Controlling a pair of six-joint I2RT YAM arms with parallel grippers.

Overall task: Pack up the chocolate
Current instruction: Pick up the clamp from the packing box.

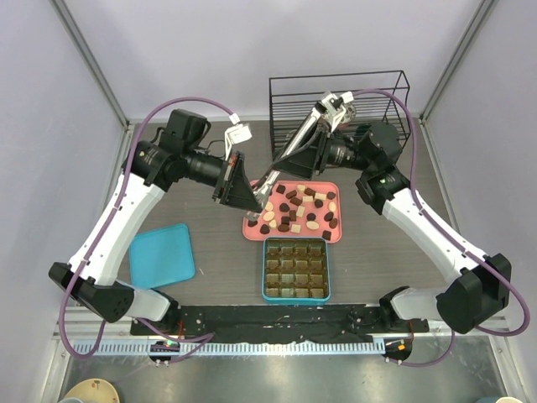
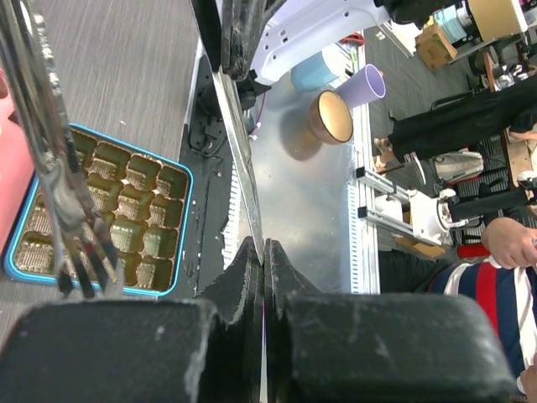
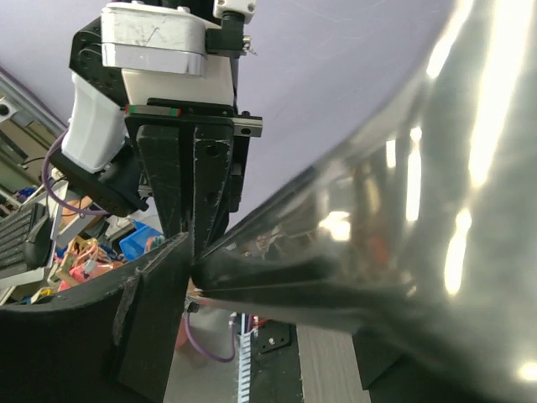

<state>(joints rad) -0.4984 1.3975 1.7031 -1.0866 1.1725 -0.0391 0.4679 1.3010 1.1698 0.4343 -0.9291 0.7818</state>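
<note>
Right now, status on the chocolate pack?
Left tool shut. Right tool gripping tongs. Chocolate on pink tray; teal box looks empty. Left tool close to tong tips at tray's left edge.

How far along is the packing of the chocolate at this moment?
Done: the lid lies off the teal box. In hand: the left gripper pinches one blade of the metal tongs, which also lie inside the right gripper. Left: all chocolate sits on the pink tray; the box compartments look empty.
</note>
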